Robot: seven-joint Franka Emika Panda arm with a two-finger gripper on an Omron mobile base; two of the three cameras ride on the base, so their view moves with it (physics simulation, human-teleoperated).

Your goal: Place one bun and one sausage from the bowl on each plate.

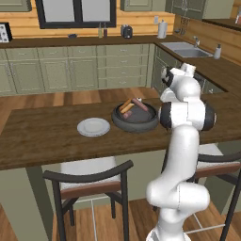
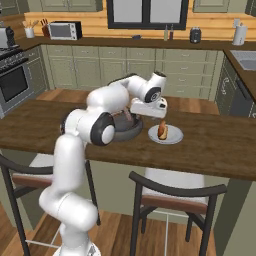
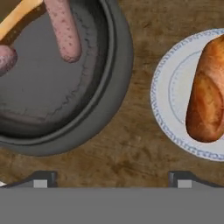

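The dark bowl [image 3: 116,65] lies on the wooden counter and holds two pink sausages [image 3: 63,30] and a bun [image 1: 126,107]. Just right of it in the hand view, a pale plate [image 3: 170,87] carries one brown bun [image 3: 205,100]. My gripper [image 3: 112,180] hangs open above the bare strip of counter between bowl and plate, with nothing between its fingertips [image 3: 41,179]. From the right base view, the hand hovers over the bowl's right rim, beside that plate [image 2: 172,136]. A second plate [image 1: 93,127] lies bare to the left of the bowl [image 1: 135,117].
Dark-framed stools [image 1: 89,181] stand in front of the counter [image 1: 42,136], below its near edge. Behind the island run green cabinets, with a sink [image 1: 186,49] at the back right and a stove [image 2: 12,75] at the left.
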